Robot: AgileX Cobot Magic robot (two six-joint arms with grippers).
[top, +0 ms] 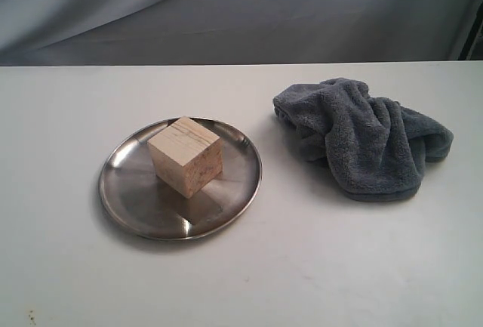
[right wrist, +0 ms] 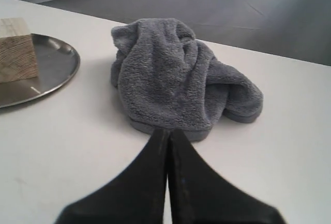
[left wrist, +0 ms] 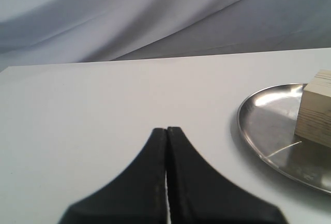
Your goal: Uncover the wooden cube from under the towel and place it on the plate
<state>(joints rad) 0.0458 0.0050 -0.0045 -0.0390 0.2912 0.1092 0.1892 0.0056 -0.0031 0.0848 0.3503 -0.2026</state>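
The pale wooden cube (top: 185,155) stands uncovered on the shiny steel plate (top: 136,198), left of centre on the table. The blue-grey towel (top: 362,134) lies crumpled in a heap to the right of the plate, apart from it. Neither gripper shows in the exterior view. My left gripper (left wrist: 166,129) is shut with nothing in it, over bare table beside the plate (left wrist: 264,125) and the cube (left wrist: 315,107). My right gripper (right wrist: 169,131) is shut and empty, its tips just short of the towel (right wrist: 176,74); the plate (right wrist: 51,74) and cube (right wrist: 16,48) sit off to one side.
The table is a plain white surface (top: 302,266) with a grey cloth backdrop (top: 226,10) behind its far edge. A dark upright edge (top: 472,17) shows at the far right.
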